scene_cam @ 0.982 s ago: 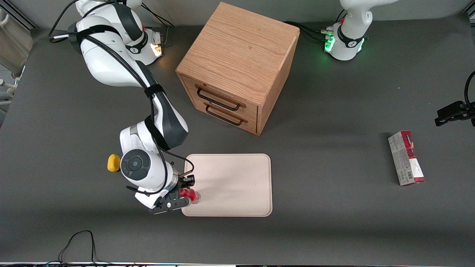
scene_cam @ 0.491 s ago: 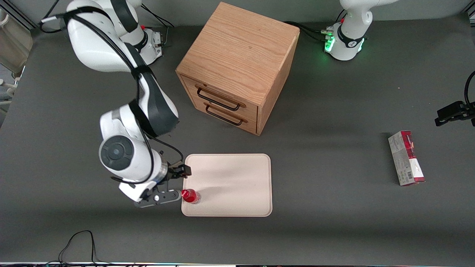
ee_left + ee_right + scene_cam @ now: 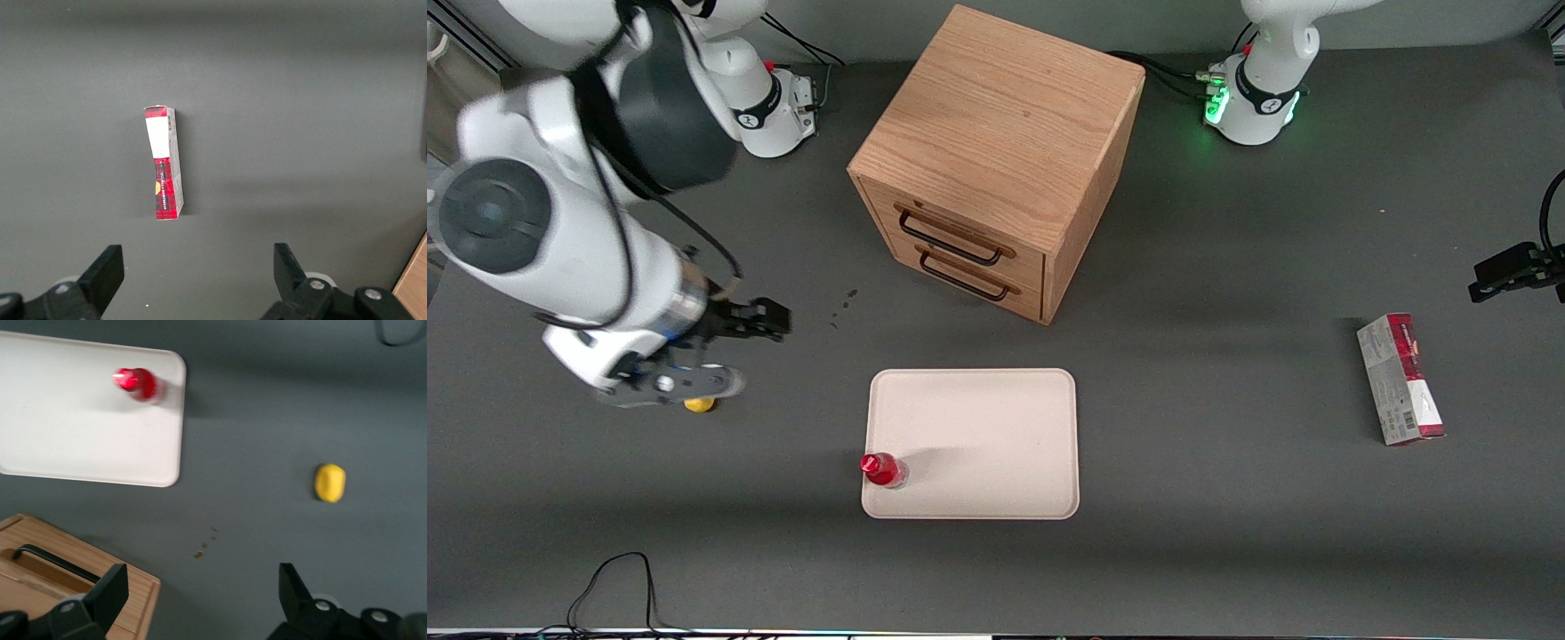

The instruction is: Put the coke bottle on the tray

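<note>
One coke bottle (image 3: 882, 469), standing in the lower left corner of the one tray (image 3: 996, 427) at centre frame. One wooden cabinet (image 3: 996, 151) up top, and that's two drawers on its front, each with one dark handle. One red-and-grey carton (image 3: 1400, 379) out at the right edge. One small yellow object (image 3: 699, 405) at the left, peeking from under the one gripper (image 3: 734, 351), fingers spread and carrying nothing. A few brown specks (image 3: 843, 307) dot the mat.
</note>
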### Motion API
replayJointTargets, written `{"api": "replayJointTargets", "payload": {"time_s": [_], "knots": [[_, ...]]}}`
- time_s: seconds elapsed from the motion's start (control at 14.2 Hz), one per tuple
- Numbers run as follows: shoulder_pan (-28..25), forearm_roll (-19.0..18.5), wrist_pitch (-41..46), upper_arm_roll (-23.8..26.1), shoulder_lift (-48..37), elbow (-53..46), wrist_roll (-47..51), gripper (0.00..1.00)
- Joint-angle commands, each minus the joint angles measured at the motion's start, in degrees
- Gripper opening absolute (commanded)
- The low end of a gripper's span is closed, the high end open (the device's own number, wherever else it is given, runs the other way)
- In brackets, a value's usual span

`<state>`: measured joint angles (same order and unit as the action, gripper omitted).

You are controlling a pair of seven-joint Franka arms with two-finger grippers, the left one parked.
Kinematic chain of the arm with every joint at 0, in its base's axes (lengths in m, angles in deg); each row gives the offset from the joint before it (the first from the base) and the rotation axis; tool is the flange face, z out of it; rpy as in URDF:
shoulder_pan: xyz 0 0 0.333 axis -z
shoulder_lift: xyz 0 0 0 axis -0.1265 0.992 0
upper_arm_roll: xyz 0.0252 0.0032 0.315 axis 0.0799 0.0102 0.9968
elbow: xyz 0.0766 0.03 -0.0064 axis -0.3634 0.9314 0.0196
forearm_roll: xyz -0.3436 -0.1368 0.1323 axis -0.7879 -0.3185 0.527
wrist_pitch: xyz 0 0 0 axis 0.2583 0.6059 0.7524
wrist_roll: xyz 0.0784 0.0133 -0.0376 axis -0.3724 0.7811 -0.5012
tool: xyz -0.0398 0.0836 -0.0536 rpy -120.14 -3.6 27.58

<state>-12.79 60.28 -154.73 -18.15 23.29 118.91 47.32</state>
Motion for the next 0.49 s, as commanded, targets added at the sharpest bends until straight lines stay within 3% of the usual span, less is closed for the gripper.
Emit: {"api": "replayJointTargets", "payload": {"time_s": [0.0, 0.14, 0.42], "knots": [[0.1, 0.4, -2.3, -5.3, -10.1, 14.5, -2.9, 1.00], [0.0, 0.4, -6.0, -8.8, -15.0, 21.3, -6.9, 1.00], [6.0, 0.4, -15.7, -8.3, -24.5, 35.8, -10.3, 1.00]]}}
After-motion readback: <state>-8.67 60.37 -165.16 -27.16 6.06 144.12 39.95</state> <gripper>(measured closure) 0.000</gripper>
